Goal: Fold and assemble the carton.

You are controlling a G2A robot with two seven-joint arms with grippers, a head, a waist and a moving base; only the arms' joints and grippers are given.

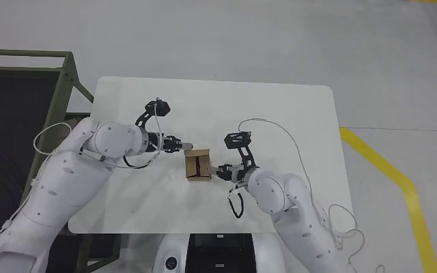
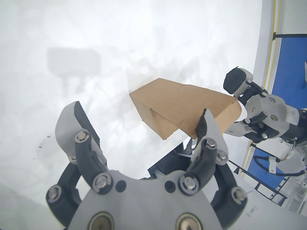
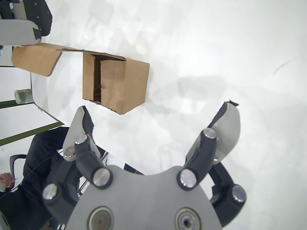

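Right wrist view puts the right gripper [image 3: 156, 116] nearest, its fingers spread wide and holding nothing, just short of the brown carton [image 3: 120, 82]. The carton stands on the white table [image 3: 215, 37] with one end open. From above, this gripper sits at the carton's 3 o'clock, probably to brace it. Beyond, at 11 o'clock, the left gripper [image 3: 31, 31], also wide, touches the outstretched flap [image 3: 33, 59], seemingly to fold it shut.

Bright diffuse light, white table [image 1: 287, 109] glaring, soft shadow beside carton [image 3: 115, 82], wrist views bowed at edges
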